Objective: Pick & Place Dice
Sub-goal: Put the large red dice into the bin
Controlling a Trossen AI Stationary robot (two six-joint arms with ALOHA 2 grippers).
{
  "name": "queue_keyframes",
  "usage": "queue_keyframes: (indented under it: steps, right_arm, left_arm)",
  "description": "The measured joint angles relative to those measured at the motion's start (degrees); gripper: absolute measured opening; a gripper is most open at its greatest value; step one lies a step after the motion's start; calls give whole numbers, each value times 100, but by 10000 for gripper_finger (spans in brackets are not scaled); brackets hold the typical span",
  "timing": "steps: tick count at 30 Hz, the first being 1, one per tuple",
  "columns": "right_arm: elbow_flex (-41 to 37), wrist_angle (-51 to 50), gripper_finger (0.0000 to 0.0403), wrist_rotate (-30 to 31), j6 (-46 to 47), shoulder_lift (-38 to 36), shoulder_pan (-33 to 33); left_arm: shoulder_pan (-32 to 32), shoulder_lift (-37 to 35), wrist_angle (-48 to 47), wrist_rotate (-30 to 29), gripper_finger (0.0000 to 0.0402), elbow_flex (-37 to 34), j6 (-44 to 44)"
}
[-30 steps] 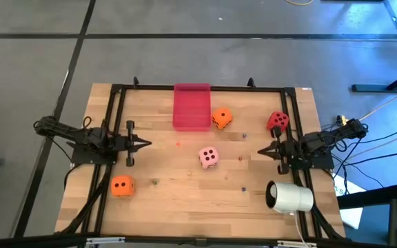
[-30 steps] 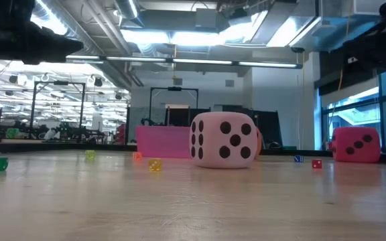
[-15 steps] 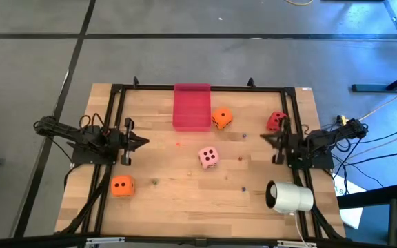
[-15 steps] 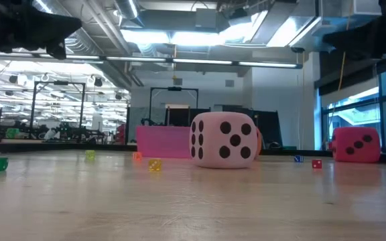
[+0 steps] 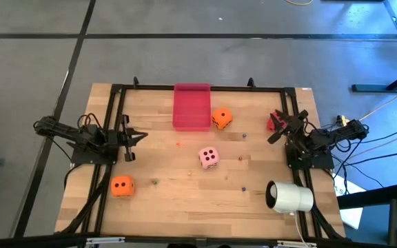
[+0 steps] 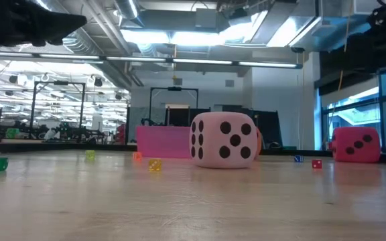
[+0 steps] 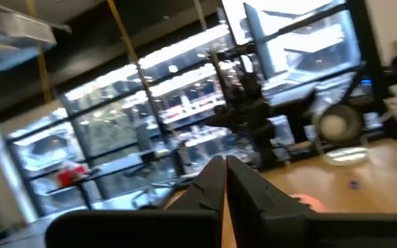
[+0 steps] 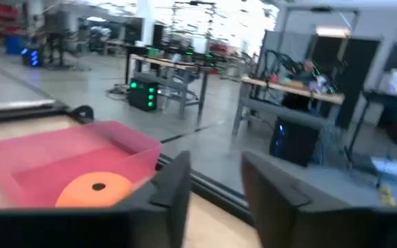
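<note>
Several dice lie on the wooden table. One orange die (image 5: 220, 118) sits beside the pink tray (image 5: 191, 107), and another orange die (image 5: 121, 185) sits at the near left. The pale pink die (image 5: 209, 157) (image 6: 223, 139) rests mid-table. The red die (image 5: 273, 122) (image 6: 357, 144) is at the far right, partly hidden under my right gripper (image 5: 275, 128). That gripper is open (image 8: 216, 186), raised above the table, and looks toward the tray (image 8: 67, 162). At the left edge my left gripper (image 5: 142, 135) (image 7: 224, 176) is shut, raised and holding nothing.
A white cylinder (image 5: 289, 197) lies at the near right. Tiny coloured dice (image 6: 154, 165) are scattered over the wood. A black frame (image 5: 198, 87) runs along the table's far edge and sides.
My right gripper has swung from pointing at the table's middle toward the far edge, over the red die, and its fingers have parted. My left gripper has tipped slightly upward in place. No die has moved.
</note>
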Motion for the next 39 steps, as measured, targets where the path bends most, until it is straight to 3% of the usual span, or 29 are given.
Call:
queue_keyframes:
  steps: [7, 10, 12, 15, 19, 24, 29, 33, 39]
  right_arm:
    - [0, -24, 305, 90, 765, 62, -321]
    - [0, 109, 348, -1, 791, 171, -519]
    - [0, 377, 365, -377, 695, 273, -648]
    - [0, 1171, 371, -1037, 272, 472, -849]
    - [260, 1772, 364, -992, -597, 834, -1127]
    - [1085, 1637, 367, -462, -1093, 1399, -1297]
    - [1959, 985, 382, 376, -1206, 2032, -1309]
    - [2506, 724, 397, 1033, -1204, 2522, -1315]
    - [2915, 725, 399, 1352, -1029, 2880, -1316]
  left_arm:
    - [0, 15, -223, -476, 71, 0, -643]
    - [0, 26, -169, -912, 104, 0, -437]
    - [0, 22, -2, -1234, 128, 0, -475]
    - [0, 20, 144, -1634, 166, 0, -975]
    - [0, 21, 215, -2017, 211, 11, -837]
    - [0, 35, 238, -2334, 260, 476, -486]
    - [1, 98, 140, -3016, 295, 1153, 176]
    - [2, 120, -16, -3390, 307, 1476, 557]
    - [0, 120, -40, -3385, 307, 1539, 769]
